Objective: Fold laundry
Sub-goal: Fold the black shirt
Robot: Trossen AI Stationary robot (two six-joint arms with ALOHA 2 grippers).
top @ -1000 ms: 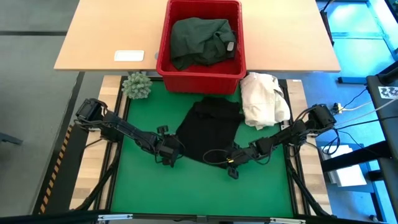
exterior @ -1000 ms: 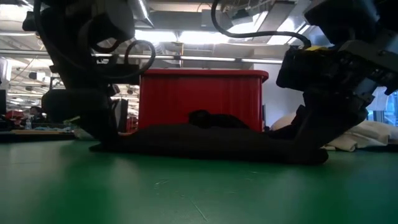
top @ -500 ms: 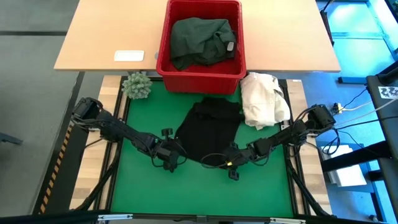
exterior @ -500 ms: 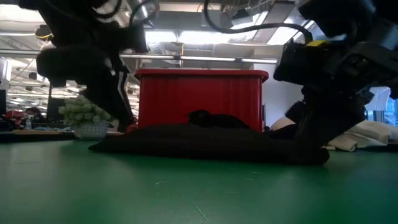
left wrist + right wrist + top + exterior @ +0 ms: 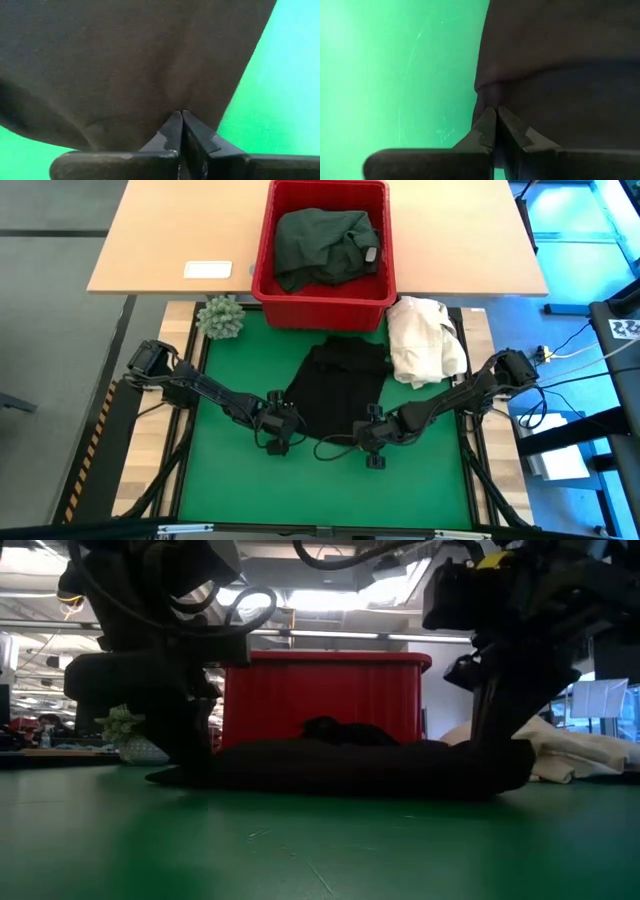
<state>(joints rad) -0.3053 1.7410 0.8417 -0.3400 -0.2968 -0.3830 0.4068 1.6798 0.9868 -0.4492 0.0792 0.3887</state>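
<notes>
The laundry piece at work is a black garment, spread flat on the green mat. My left gripper is shut on its near left edge, and my right gripper is shut on its near right corner. In the low view the garment lies as a low dark band. Its right end is raised under my right gripper, and my left gripper stands at its left end. A dark green garment lies crumpled in the red basket. My left gripper pinches the black garment's near left edge between its two fingers, slanting down from the near left side. The cloth there stays on the mat. One layer or several, I cannot tell. My right gripper pinches the garment's near right corner between its two fingers, slanting down from the near right side. That corner is lifted a little off the mat, while the rest lies flat.
A cream-white cloth heap lies at the mat's far right, beside the garment. A small potted plant stands at the far left corner. A white card lies on the wooden table behind. Bare green mat stretches along the near edge.
My right gripper has risen with the garment's near right corner, which now stands clear of the mat while the rest stays flat. My left gripper has barely moved from the garment's near left edge.
</notes>
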